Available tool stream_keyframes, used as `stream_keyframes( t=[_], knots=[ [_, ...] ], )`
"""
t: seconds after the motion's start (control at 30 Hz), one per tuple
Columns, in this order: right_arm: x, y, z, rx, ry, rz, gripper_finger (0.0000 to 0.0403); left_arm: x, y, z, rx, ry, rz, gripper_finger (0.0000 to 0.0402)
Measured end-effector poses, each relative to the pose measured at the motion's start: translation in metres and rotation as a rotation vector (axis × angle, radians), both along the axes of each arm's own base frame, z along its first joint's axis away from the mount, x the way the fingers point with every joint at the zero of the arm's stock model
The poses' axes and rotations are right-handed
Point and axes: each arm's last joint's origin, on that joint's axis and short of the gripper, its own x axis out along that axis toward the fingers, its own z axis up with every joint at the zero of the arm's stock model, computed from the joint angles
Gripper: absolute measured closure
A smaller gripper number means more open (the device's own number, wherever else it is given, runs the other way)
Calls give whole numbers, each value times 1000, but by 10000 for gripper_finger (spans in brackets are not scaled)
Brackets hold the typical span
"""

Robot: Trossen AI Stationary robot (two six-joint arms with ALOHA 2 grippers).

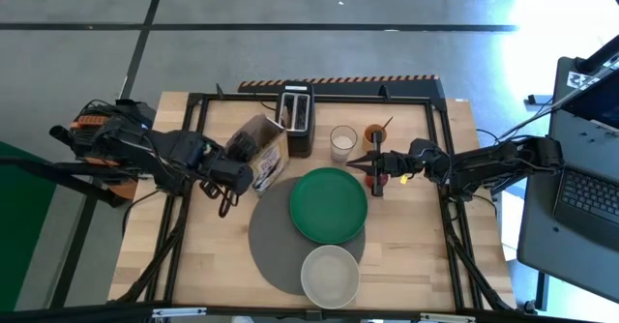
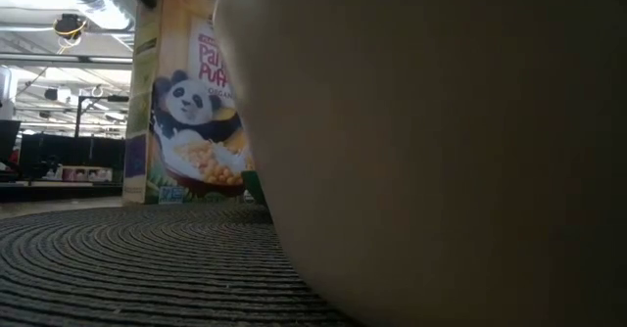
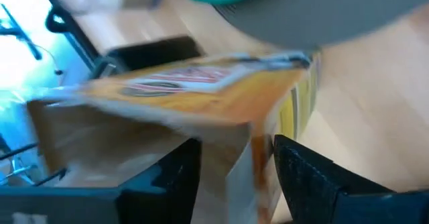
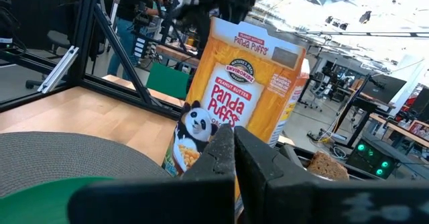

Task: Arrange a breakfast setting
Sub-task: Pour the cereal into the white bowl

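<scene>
Wooden tabletop [image 1: 406, 246] inside a black frame carries a breakfast layout: a round grey mat [image 1: 276, 236] with a green plate [image 1: 329, 205] overlapping its far right part and a pale bowl [image 1: 330, 276] on its near edge. Beyond the plate stand a black toaster [image 1: 297, 118] holding a brown toast slice [image 4: 326, 165], a glass of milk [image 1: 342, 143] and an orange cup [image 1: 374, 135]. The left end effector [image 1: 240, 173] is at the top of an orange cereal box [image 1: 265, 155], its fingers [image 3: 305, 177] parted around the open flap; the box stands tilted at the mat's far left edge. The right end effector [image 1: 376, 168] hovers just right of the plate, fingers pressed together, beside something red [image 1: 387, 179] too small to identify.
</scene>
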Motion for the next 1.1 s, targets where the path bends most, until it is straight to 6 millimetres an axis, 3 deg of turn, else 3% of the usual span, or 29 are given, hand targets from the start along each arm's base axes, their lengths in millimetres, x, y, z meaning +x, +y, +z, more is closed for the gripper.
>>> stream_keyframes(
  t=[0.33, 0.57, 0.77, 0.87, 0.97, 1.1],
  knots=[
    [0, 0, 0, 0, 0, 0, 403, -17, -13, 53, -101, -183, -9, 220],
    [0, 0, -1, 1, 6, -9, 403, -24, -10, 98, -298, -454, 86, 220],
    [0, -1, 1, 2, -7, -28, 403, -6, -4, 128, -594, -679, -225, 221],
    [0, -1, 2, 1, -16, -27, 403, 3, 8, 136, -554, -775, -343, 221],
    [0, -1, 1, 2, -15, -26, 403, 12, 33, 143, -508, -866, -374, 221],
    [0, 0, 1, 5, -12, -10, 403, 5, 85, 149, -413, -952, -198, 221]
  ],
)
